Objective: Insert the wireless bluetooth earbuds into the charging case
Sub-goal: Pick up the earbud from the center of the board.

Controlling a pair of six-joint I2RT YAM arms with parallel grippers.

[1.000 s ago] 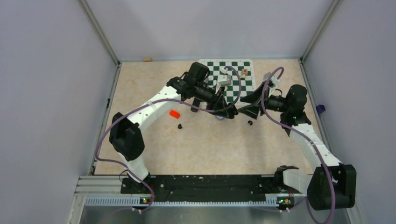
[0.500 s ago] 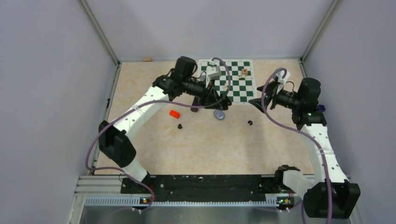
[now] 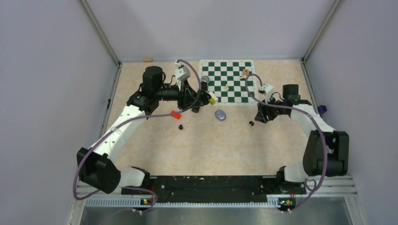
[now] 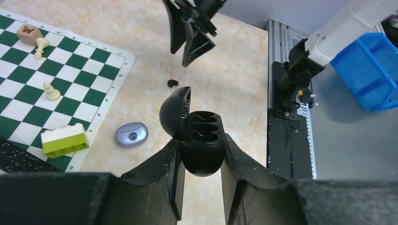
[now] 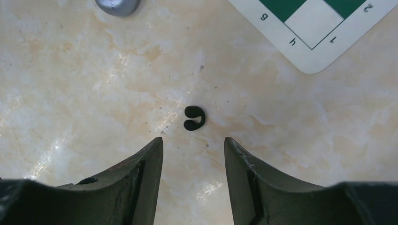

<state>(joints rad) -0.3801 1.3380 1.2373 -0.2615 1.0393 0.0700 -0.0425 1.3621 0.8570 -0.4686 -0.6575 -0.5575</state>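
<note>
My left gripper [image 4: 202,140] is shut on the black charging case [image 4: 202,133], which it holds above the table with its lid open and its two wells empty. In the top view the left gripper [image 3: 198,99] is by the chessboard's left edge. My right gripper [image 5: 192,140] is open, low over the table, with one black earbud [image 5: 194,118] lying just beyond its fingertips. That earbud [image 3: 251,123] and the right gripper [image 3: 259,115] show at centre right. A second black earbud [image 3: 181,127] lies left of centre. A pale purple-grey oval piece [image 3: 220,114] lies between them, also in the left wrist view [image 4: 132,134].
A red block [image 3: 175,114] lies near the left earbud. The green chessboard [image 3: 227,79] at the back holds a white and yellow-green brick [image 4: 65,140], pawns [image 4: 50,91] and a wooden letter block [image 4: 26,32]. A blue bin [image 4: 371,70] sits beyond the rail.
Both grippers have left the middle by the purple piece. The left arm drew back to the left with the case. The right arm swung right, then came down over the right earbud.
</note>
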